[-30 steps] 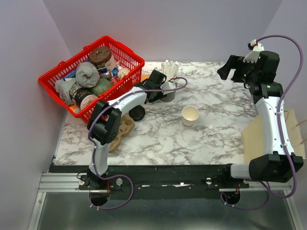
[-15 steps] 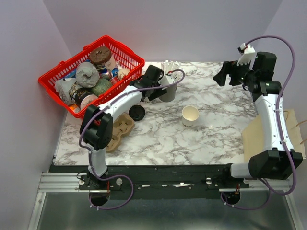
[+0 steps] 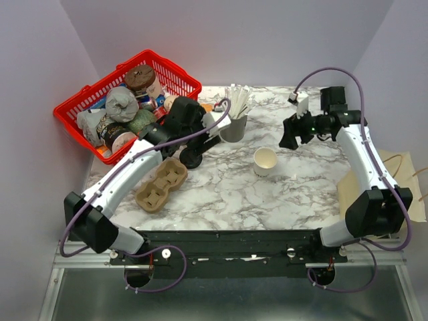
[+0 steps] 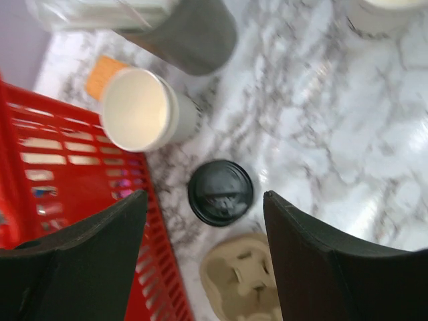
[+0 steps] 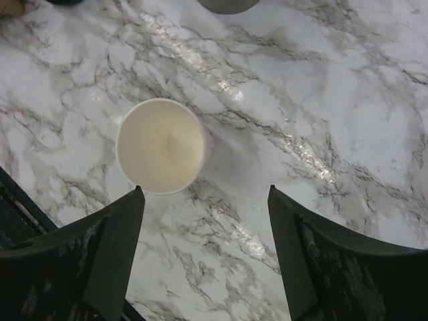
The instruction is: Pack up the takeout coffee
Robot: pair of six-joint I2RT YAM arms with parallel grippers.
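We see a marble table [image 3: 267,200] from above, with two robot arms bolted at its near edge. The cup [image 3: 265,161], small, cream-white and open at the top, stands upright near the middle of the table with nothing touching it. Its round black lid [image 3: 192,158] is not on it; the lid lies flat on the marble well to the left, close to the near corner of a red basket [image 3: 175,72] full of mixed items. The left gripper [image 4: 204,197] hangs above the lid with its two dark fingers spread wide and nothing between them. In its wrist view the lid shows in the gap, with the basket wall to the left. A brown carrier [image 3: 160,186] with round pockets lies just in front of the lid. Behind the lid stands a grey cup [image 3: 234,128] holding white sticks. In the left wrist view a second open cream cup [image 4: 140,109] sits between the grey cup and the basket. The right gripper [image 5: 204,190] hangs over the table up and to the right of the cup, its fingers also wide apart and empty. Its wrist camera looks straight down into the bare inside of the cup. At the right edge of the table lies what looks like a flat tan bag [image 3: 352,190], though this view shows only part of it.
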